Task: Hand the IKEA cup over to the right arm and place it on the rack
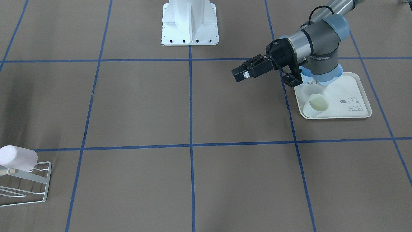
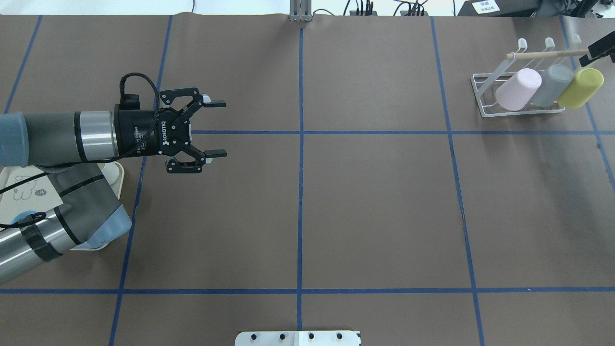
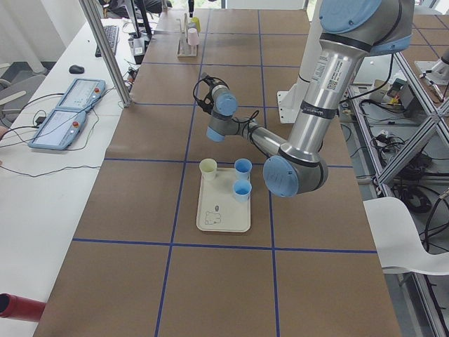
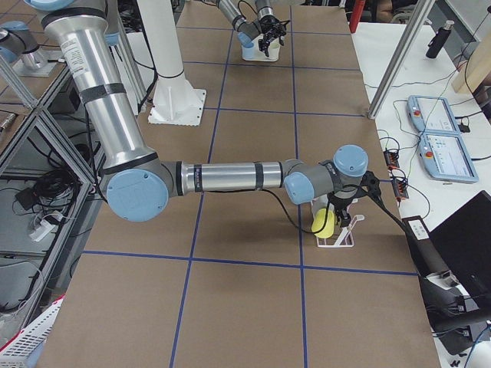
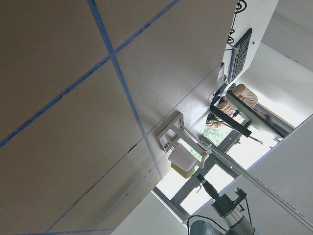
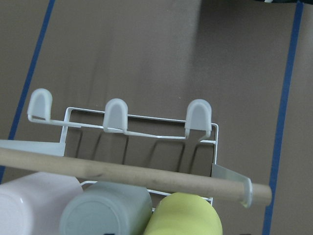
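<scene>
pink cup, grey cup, yellow cup

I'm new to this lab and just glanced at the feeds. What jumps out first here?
The left gripper, jaws spread wide and empty, hangs over the brown table at the overhead view's left. Far across, at upper right, a pink cup, a grey cup and a yellow cup lean side by side on the white wire rack. The right arm stretches out to that rack.

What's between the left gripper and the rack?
Nothing: in the overhead view, only bare brown table cover and blue tape lines lie between the left gripper and the rack.
</scene>
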